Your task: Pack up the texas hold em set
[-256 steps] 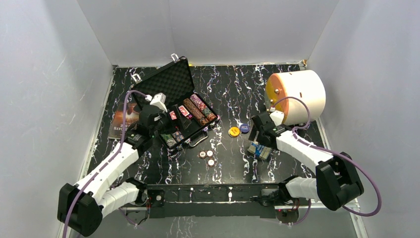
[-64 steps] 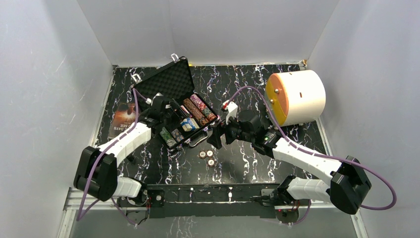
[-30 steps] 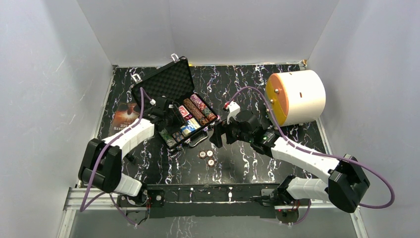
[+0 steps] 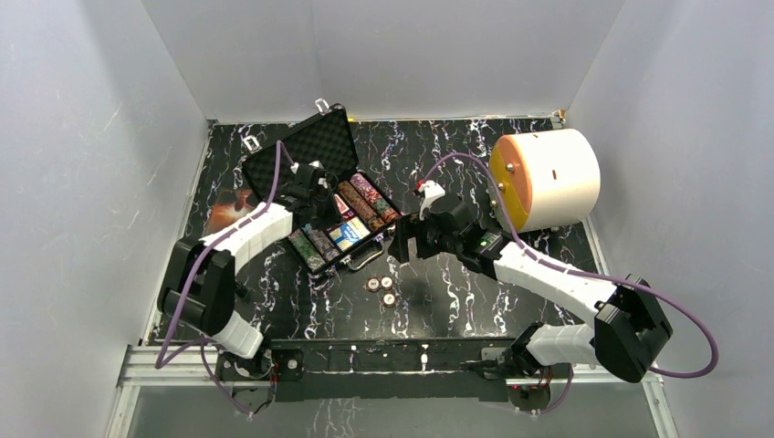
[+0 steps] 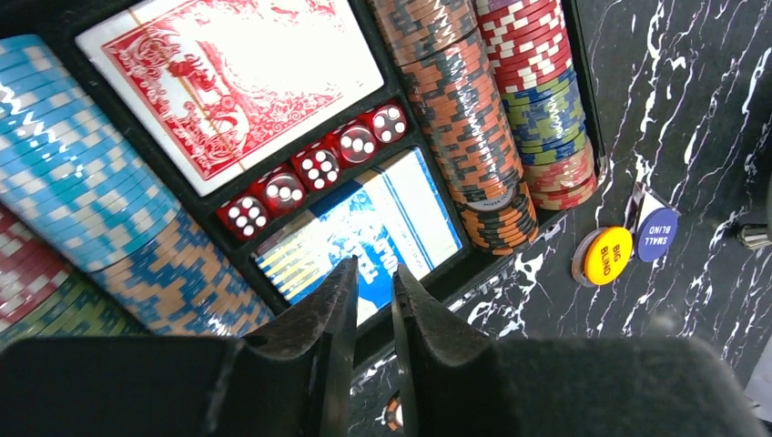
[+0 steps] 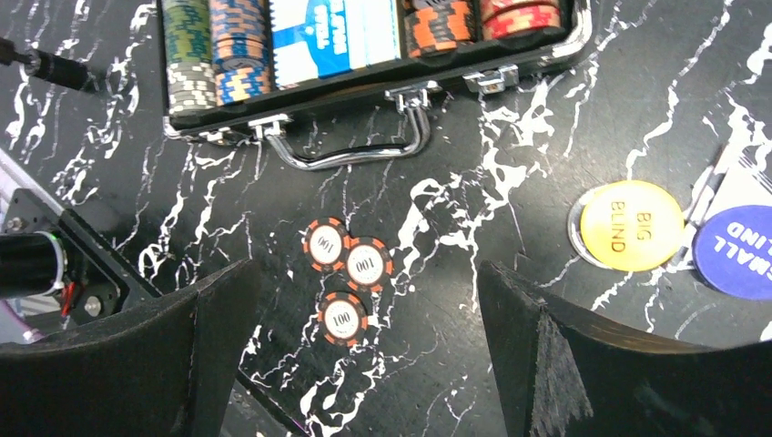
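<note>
- Black marbled tabletop (image 4: 456, 301) inside white walls; the open black hard case (image 4: 306, 151) holds chip rows (image 5: 464, 118), red dice (image 5: 319, 168) and a red deck (image 5: 237, 73).
- Left gripper (image 5: 371, 273) hovers over the case's blue card deck (image 5: 364, 218), fingers nearly closed, empty.
- Right gripper (image 6: 364, 269) is spread wide and empty above three loose chips (image 6: 343, 320) just in front of the case's handle.

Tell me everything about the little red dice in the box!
The red dice are five small cubes, shiny see-through red like plastic, with white dots. They sit packed side by side in one slanted row, in a narrow black slot of the open case, between the red card deck and the blue card deck. Nothing lies on them.
</note>
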Robot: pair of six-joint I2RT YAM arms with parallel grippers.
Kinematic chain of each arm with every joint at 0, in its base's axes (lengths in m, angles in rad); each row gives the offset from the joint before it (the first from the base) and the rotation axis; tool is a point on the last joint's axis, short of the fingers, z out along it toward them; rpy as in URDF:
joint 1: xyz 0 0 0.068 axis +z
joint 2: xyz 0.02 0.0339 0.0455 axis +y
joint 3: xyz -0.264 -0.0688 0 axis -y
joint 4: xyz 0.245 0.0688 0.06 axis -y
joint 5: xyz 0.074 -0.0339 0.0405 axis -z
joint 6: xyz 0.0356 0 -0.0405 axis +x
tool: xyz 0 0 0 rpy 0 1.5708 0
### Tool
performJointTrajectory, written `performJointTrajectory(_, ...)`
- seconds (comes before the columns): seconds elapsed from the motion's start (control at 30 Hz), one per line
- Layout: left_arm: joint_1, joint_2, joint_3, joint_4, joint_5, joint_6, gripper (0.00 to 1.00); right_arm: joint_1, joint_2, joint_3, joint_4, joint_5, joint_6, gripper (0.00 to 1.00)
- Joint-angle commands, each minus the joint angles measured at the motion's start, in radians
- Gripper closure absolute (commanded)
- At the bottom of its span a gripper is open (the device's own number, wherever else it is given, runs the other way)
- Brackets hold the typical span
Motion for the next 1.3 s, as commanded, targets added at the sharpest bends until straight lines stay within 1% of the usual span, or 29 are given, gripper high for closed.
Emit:
performJointTrajectory(0.0,0.000,0.039,-0.046,0.066,0.048,0.009,0.81,-0.002,-0.040,0.038,-0.069,0.099,0.023,0.03)
performJointTrajectory(0.13,0.001,0.073,-0.078,0.089,0.047,0.008,0.81,-0.009,-0.045,0.072,-0.201,0.186,0.060,0.02)
performJointTrajectory(0.27,0.000,0.082,-0.095,0.107,0.071,0.016,0.81,-0.011,-0.090,0.042,-0.186,0.233,0.109,0.02)
performJointTrajectory(0.37,0.001,0.026,-0.110,0.113,0.060,0.031,0.81,-0.016,-0.092,0.035,-0.159,0.240,0.113,0.02)
performJointTrajectory(0.43,-0.001,-0.037,-0.119,0.112,0.037,0.050,0.79,-0.017,-0.054,0.070,-0.178,0.221,0.094,0.02)
performJointTrajectory(0.53,0.000,-0.151,-0.139,0.112,-0.005,0.085,0.75,-0.017,0.030,0.116,-0.237,0.180,0.075,0.05)
performJointTrajectory(0.6,0.001,-0.248,-0.164,0.123,-0.024,0.102,0.71,-0.017,0.072,0.118,-0.247,0.152,0.054,0.09)
performJointTrajectory(0.67,0.001,-0.325,-0.196,0.134,-0.039,0.116,0.66,-0.017,0.113,0.115,-0.255,0.153,0.025,0.11)
performJointTrajectory(0.77,0.001,-0.443,-0.234,0.130,-0.061,0.129,0.57,-0.017,0.199,0.168,-0.360,0.229,0.022,0.11)
performJointTrajectory(0.8,0.001,-0.536,-0.246,0.108,-0.085,0.147,0.50,-0.017,0.268,0.215,-0.399,0.297,0.025,0.11)
performJointTrajectory(0.87,0.001,-0.598,-0.251,0.095,-0.101,0.168,0.45,-0.025,0.306,0.239,-0.415,0.377,0.034,0.09)
performJointTrajectory(0.93,0.001,-0.661,-0.258,0.085,-0.108,0.185,0.41,-0.057,0.344,0.263,-0.426,0.408,0.055,0.08)
performJointTrajectory(1.07,0.001,-0.735,-0.283,0.067,-0.111,0.212,0.35,-0.098,0.392,0.290,-0.414,0.398,0.059,0.11)
performJointTrajectory(1.2,0.001,-0.767,-0.311,0.060,-0.134,0.203,0.33,-0.102,0.427,0.316,-0.402,0.346,0.072,0.22)
performJointTrajectory(1.27,0.001,-0.766,-0.311,0.062,-0.131,0.201,0.33,-0.102,0.442,0.322,-0.401,0.339,0.094,0.25)
